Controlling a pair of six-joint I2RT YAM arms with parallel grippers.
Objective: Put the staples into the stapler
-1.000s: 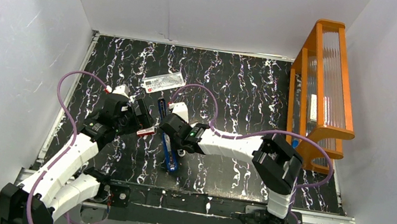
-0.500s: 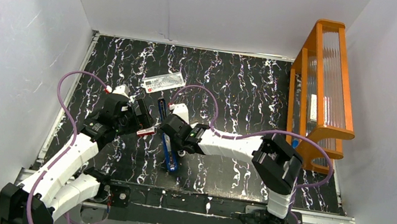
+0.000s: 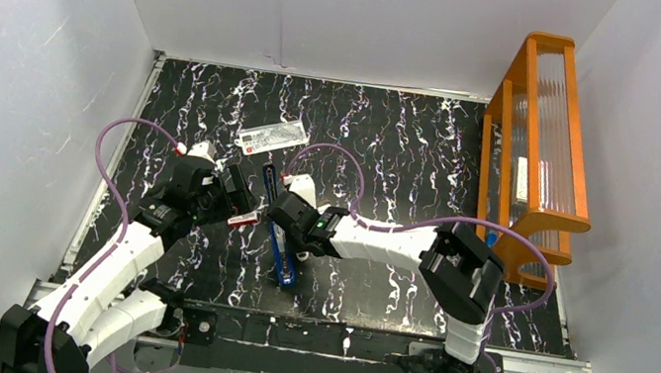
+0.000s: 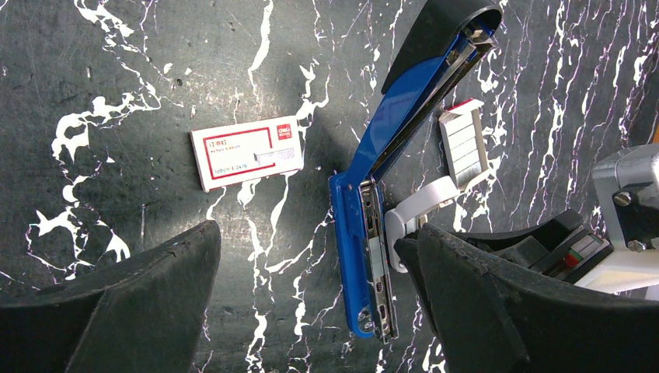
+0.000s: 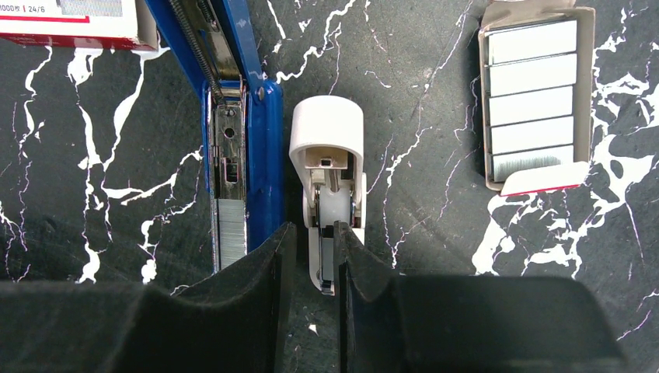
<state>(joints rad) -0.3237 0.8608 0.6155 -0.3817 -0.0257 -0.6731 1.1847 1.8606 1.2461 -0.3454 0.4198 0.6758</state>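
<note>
The stapler [image 4: 404,109] lay hinged open on the near half of the table [image 3: 391,156], a bit left of centre. Its blue top was swung away from the silver rail [image 5: 227,155]. A strip of staples [image 5: 230,233] sat in the rail's channel, so I'd judge the load nearly done: seat the strip flat, then shut the top.

Your right gripper [image 5: 312,229] was nearly closed and stood over the narrow end of a small white stapler just beside the rail. Your left gripper [image 4: 317,229] hung wide open over the stapler, holding nothing.

For the close, you'd want to:
- move the white stapler clear of the rail first
- check no staple rides up the channel wall
- press the top down with the base pinned, or it may skid

In the way were the tray [image 5: 536,185] of spare strips just beside the blue top and the red-and-white sleeve [image 4: 247,155] on the other side. Both arms crowded one spot, so move one at a time.

The clear packet [image 3: 271,137] toward the far left and the orange rack [image 3: 541,130] at the right edge were well apart.
</note>
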